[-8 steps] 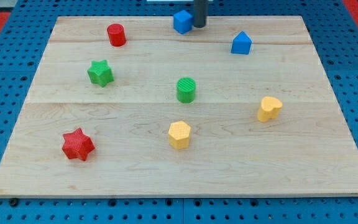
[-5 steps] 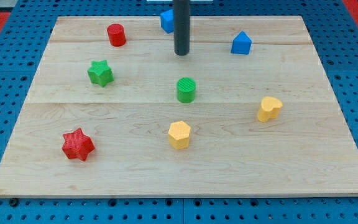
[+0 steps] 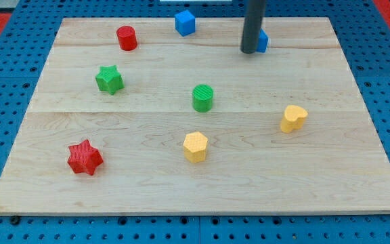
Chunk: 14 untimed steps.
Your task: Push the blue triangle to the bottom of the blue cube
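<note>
Standing just at the view's left of the blue triangle, my tip hides most of that block; only its right edge peeks out past the rod, so touching or a hair apart I cannot tell. No claw exists on this rod, so nothing is open, clenched or grasped. The blue cube sits well apart toward the view's left, near the top edge of the board. Since the triangle must travel left and end below the cube, pushing from this side would send it the wrong way. Better, I judge, to circle round to the triangle's right, then press leftward through its centre, steadily, stopping once it lies under the cube.
</note>
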Tool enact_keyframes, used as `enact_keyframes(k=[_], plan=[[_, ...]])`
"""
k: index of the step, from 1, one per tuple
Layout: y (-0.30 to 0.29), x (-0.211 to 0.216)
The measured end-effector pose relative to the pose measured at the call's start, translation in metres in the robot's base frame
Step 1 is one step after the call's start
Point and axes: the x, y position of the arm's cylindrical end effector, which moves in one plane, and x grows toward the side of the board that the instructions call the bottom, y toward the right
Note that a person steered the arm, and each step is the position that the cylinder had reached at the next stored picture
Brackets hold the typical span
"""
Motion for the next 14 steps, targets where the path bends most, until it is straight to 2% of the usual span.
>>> enact_keyframes(k=[2,4,5,6,9,13,14], plan=[[0.003,0.001],[0.066,0.017],[0.07,-0.008],[0.024,-0.028],[-0.041,-0.063],[-0.044,-0.063],[-0.062,-0.045]])
